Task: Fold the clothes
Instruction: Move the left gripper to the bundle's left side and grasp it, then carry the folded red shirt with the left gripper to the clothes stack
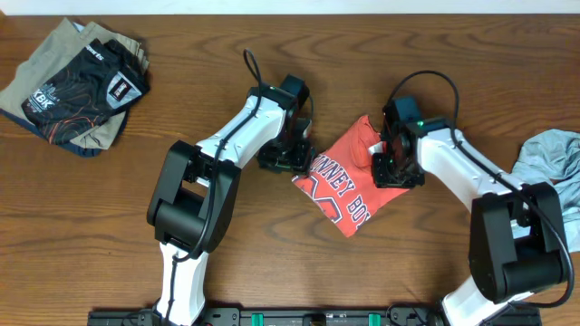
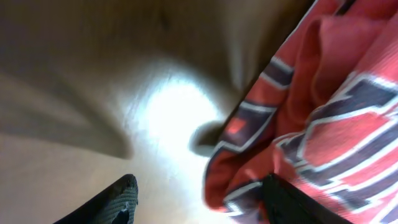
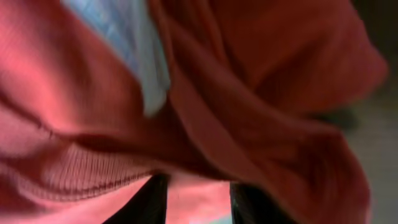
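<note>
A coral-red T-shirt point(image 1: 349, 181) with dark and white lettering lies bunched at the table's middle. My left gripper point(image 1: 288, 161) is at its left edge. In the left wrist view the left gripper point(image 2: 199, 202) is open, one finger point(image 2: 118, 200) over bare table and the other point(image 2: 298, 202) against the shirt point(image 2: 336, 93), whose rolled edge reaches into the gap. My right gripper point(image 1: 391, 170) is at the shirt's right edge. Up close the right gripper point(image 3: 199, 199) is partly open on red cloth point(image 3: 280, 93), which drapes over it. A pale blue-grey garment point(image 1: 553, 158) lies crumpled at the right edge.
A stack of folded clothes point(image 1: 82, 86), black on khaki, sits at the far left corner. The wooden table point(image 1: 109, 199) shows bare wood in front of the stack. A black rail point(image 1: 299, 317) runs along the near edge between the arm bases.
</note>
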